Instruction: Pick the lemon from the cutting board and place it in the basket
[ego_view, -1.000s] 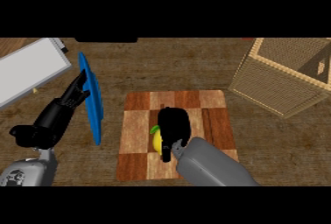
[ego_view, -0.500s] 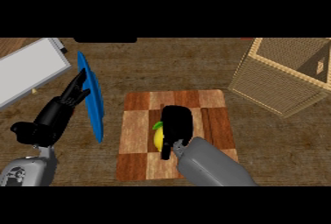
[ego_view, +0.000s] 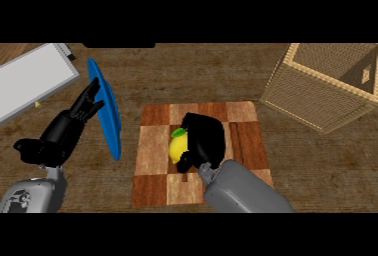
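Right robot hand (ego_view: 203, 142) curls round the oval lemon (ego_view: 177, 149) on the checkered wooden cutting board (ego_view: 159, 185).

Nothing here carries any readable writing: no label, brand, number or sign that I can make out

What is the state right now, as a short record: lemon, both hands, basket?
lemon: on the cutting board, partly hidden under the right hand
right hand: curled round the lemon from its right side
left hand: open, resting at the view's left beside the blue plate
basket: upper right, apart from the cutting board, lemon not in it
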